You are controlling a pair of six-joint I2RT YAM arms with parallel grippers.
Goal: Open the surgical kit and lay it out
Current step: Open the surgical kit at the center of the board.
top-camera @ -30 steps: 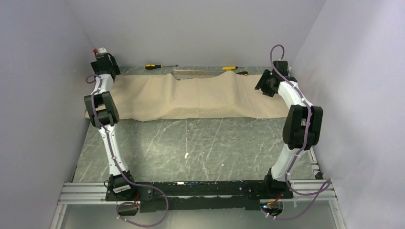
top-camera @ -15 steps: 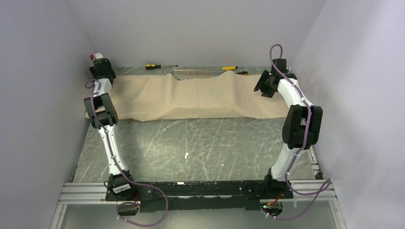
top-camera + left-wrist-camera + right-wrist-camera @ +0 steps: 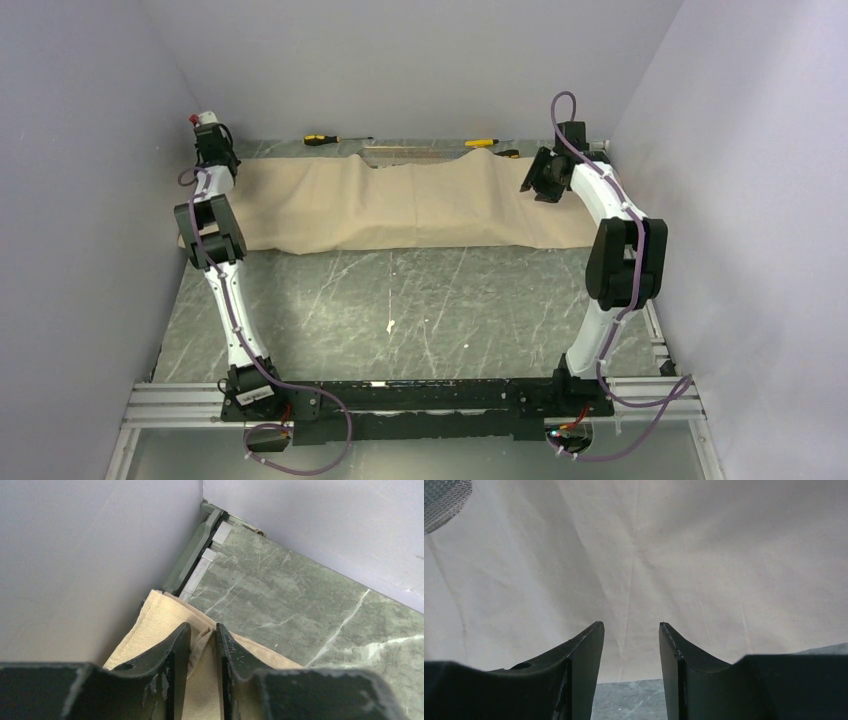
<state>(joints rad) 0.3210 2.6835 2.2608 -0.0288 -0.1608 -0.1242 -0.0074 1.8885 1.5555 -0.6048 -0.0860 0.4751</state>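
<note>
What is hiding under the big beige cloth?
The cloth humps up over something, and a bit of silver mesh peeks out at its edge. Whatever else lies beneath is covered, so I cannot tell.

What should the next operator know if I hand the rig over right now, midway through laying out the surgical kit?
Left gripper: closed on a fold at the far-left corner of the wrap cloth.
Right gripper: open and empty, hovering over the cloth's right part.
Kit: the cloth lies across the far side of the table, humped in the middle. A bit of the mesh tray shows in the right wrist view. Clamps, tweezers and packets are not in view.
Done: cloth partly spread.
Left: uncover the tray and lay out its contents.
</note>
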